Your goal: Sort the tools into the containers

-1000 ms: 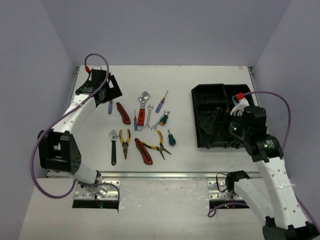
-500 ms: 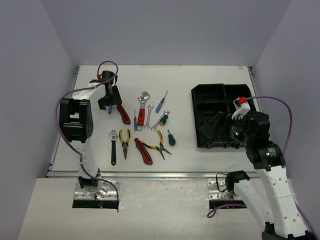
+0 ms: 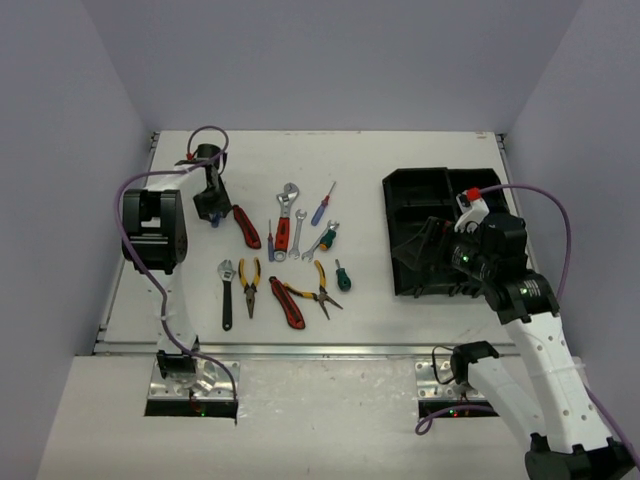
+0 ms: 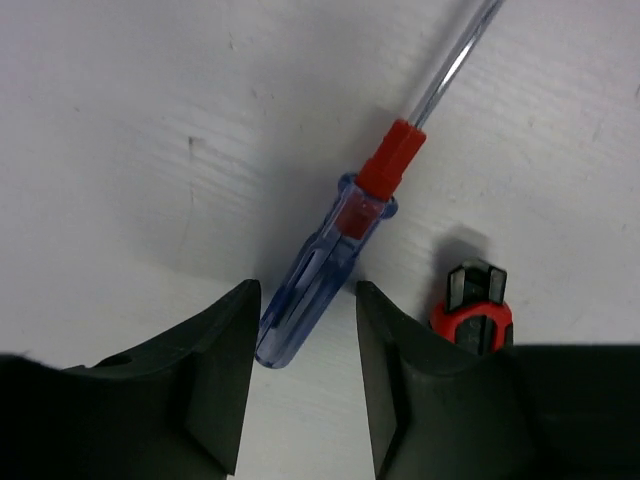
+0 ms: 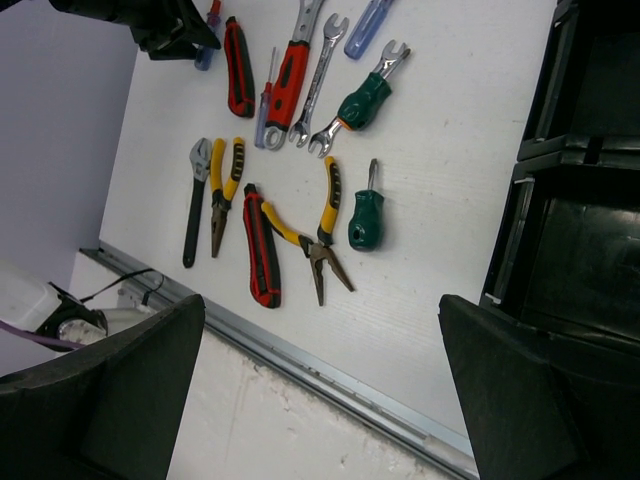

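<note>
My left gripper (image 3: pixel 212 207) is down on the table at the back left, over a blue clear-handled screwdriver (image 4: pixel 322 275) with a red collar. The handle's butt end lies between my narrowed jaws (image 4: pixel 308 305); it touches the left finger, and a gap remains on the right. A red utility knife (image 4: pixel 472 318) lies just right of it. The other tools are spread mid-table, among them a red-handled wrench (image 3: pixel 284 228) and yellow pliers (image 3: pixel 249 284). My right gripper (image 3: pixel 440 262) hangs wide open and empty over the near-left edge of the black tray (image 3: pixel 420 188).
A second red knife (image 3: pixel 287 303), long-nose pliers (image 3: pixel 319 290), a stubby green screwdriver (image 3: pixel 343 276) and a dark adjustable wrench (image 3: pixel 227 295) lie toward the front. The metal rail (image 5: pixel 300 365) runs along the table's near edge. The tray compartments (image 5: pixel 585 260) in view hold nothing.
The left arm swung in and dropped onto the blue screwdriver, and its jaws narrowed from wide open around the handle. The right arm shifted slightly, still open.
</note>
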`<control>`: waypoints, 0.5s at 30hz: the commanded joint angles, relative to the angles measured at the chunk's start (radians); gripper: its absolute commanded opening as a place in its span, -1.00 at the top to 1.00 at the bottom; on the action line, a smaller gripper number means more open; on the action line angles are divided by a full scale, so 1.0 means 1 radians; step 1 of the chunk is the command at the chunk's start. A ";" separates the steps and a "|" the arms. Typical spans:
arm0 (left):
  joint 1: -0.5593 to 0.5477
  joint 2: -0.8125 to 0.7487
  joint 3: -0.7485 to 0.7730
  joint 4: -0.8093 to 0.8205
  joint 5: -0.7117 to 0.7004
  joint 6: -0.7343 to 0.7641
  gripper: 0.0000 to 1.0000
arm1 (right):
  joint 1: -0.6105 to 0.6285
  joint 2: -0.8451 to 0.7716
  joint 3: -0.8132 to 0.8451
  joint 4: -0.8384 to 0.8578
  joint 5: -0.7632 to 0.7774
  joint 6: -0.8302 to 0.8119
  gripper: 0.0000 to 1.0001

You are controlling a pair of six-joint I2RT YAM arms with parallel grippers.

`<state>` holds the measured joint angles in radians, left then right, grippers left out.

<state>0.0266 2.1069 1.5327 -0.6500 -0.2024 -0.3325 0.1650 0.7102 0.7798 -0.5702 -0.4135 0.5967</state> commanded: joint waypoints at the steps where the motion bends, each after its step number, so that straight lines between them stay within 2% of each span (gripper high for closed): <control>1: 0.009 0.044 0.036 0.011 0.013 -0.023 0.41 | -0.004 0.010 -0.010 0.081 -0.037 0.013 -0.98; 4: 0.009 0.035 0.008 0.022 0.014 -0.054 0.94 | -0.004 0.023 -0.023 0.104 -0.055 0.021 -0.98; 5: 0.009 0.013 -0.002 0.028 0.010 -0.067 1.00 | -0.004 0.028 -0.028 0.111 -0.063 0.022 -0.98; 10: 0.002 -0.166 -0.085 0.088 0.030 -0.128 1.00 | -0.004 0.075 -0.037 0.183 -0.135 0.037 -0.98; 12: -0.016 -0.334 -0.161 0.155 0.105 -0.140 1.00 | -0.004 0.112 -0.022 0.231 -0.177 0.035 -0.98; 13: -0.041 -0.380 -0.209 0.197 0.116 -0.141 1.00 | -0.004 0.129 -0.013 0.243 -0.202 0.039 -0.98; 15: -0.184 -0.613 -0.324 0.306 0.161 -0.135 1.00 | -0.004 0.201 0.027 0.297 -0.309 0.063 -0.98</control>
<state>0.0162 1.8821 1.3253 -0.5621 -0.1398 -0.4379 0.1650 0.8272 0.7420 -0.4284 -0.5467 0.6292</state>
